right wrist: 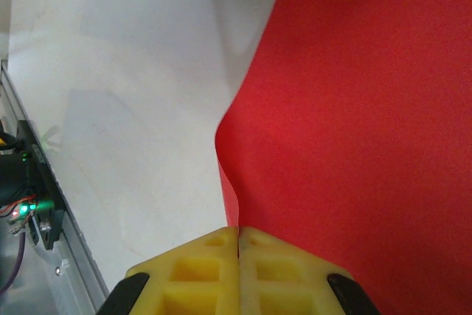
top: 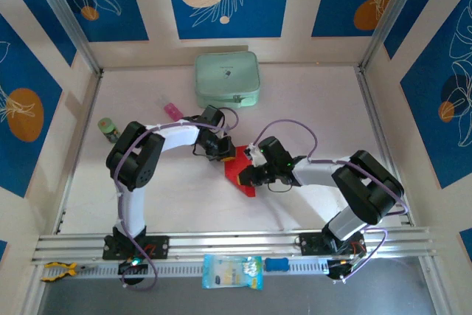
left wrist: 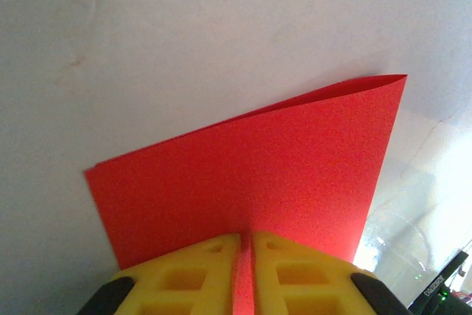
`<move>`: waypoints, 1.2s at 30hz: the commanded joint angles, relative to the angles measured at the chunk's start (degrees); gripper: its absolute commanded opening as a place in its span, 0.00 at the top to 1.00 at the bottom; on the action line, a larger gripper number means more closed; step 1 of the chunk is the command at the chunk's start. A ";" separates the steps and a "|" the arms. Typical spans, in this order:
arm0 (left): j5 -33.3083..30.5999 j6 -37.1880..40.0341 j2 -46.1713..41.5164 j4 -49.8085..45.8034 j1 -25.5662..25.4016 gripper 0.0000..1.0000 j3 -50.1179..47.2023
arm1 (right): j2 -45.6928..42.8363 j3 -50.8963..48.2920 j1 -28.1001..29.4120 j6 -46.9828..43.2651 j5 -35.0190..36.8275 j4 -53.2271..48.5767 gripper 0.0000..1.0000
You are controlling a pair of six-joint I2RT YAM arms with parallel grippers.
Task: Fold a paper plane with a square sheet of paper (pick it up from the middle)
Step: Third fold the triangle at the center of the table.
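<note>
The square sheet of paper (top: 236, 173) is bright red and lies mid-table between the two arms, folded over on itself. In the left wrist view the sheet (left wrist: 265, 175) rises off the table as two layers that meet at the far corner. My left gripper (left wrist: 246, 237) is shut on its near edge, with red showing between the yellow fingers (left wrist: 184, 271). From the right, my right gripper (right wrist: 240, 231) is shut, pinching the curled left edge of the sheet (right wrist: 354, 123). From above, the left gripper (top: 225, 154) and right gripper (top: 248, 175) sit close together at the paper. A paper plane is out of view.
A pale green case (top: 226, 79) stands at the back. A small pink block (top: 172, 111) and a green jar (top: 109, 129) lie to the left. On the front rail lie a blue-white packet (top: 231, 271) and a yellow tool (top: 57, 271). Walls enclose the table.
</note>
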 commanded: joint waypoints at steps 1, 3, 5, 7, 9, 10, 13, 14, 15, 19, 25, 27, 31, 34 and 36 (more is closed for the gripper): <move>-2.70 1.30 0.77 -3.92 -0.43 0.85 -0.65 | 0.61 1.64 -1.05 -1.94 0.61 -3.13 0.98; -2.70 1.38 0.73 -4.02 -0.41 0.85 -0.51 | 0.59 1.73 -1.58 -2.43 0.56 -3.39 0.98; -2.70 1.47 0.77 -3.99 -0.41 0.85 -0.55 | 0.74 1.82 -2.17 -2.85 0.56 -3.64 0.98; -2.78 1.46 0.89 -4.06 -0.41 0.86 -0.55 | 0.75 1.99 -2.70 -3.25 0.36 -3.90 0.98; -2.61 1.41 0.98 -4.01 -0.34 0.86 -0.39 | 0.96 2.41 -3.09 -3.97 0.46 -4.29 0.98; -2.56 1.47 1.08 -4.07 -0.36 0.86 -0.31 | 1.14 2.80 -3.27 -4.40 0.47 -4.74 0.98; -2.61 1.65 1.21 -4.27 -0.45 0.86 0.01 | 1.77 3.84 -3.61 -5.64 0.60 -5.88 0.98; -2.67 1.69 1.19 -4.38 -0.45 0.86 0.10 | 1.93 4.13 -3.72 -6.08 0.75 -6.14 0.98; -2.74 1.77 1.23 -4.48 -0.42 0.86 0.19 | 2.12 4.30 -3.78 -6.35 0.86 -6.32 0.98; -2.70 1.83 1.38 -4.73 -0.47 0.86 0.40 | 3.16 5.39 -3.98 -7.50 0.98 -7.34 0.98; -2.71 1.78 1.47 -4.80 -0.49 0.86 0.58 | 4.08 5.42 -3.98 -7.46 1.56 -6.95 0.98; -2.70 1.77 1.46 -4.85 -0.49 0.86 0.58 | 4.34 5.53 -4.01 -7.47 1.68 -6.93 0.98; -2.70 1.80 1.56 -4.90 -0.46 0.86 0.63 | 4.43 5.60 -4.07 -7.46 2.38 -6.91 0.98; -2.61 1.78 1.53 -4.86 -0.49 0.86 0.67 | 4.42 5.59 -4.15 -7.35 2.76 -7.04 0.98; -2.65 1.81 1.58 -4.87 -0.47 0.86 0.67 | 4.40 5.39 -4.16 -7.29 3.05 -6.92 0.98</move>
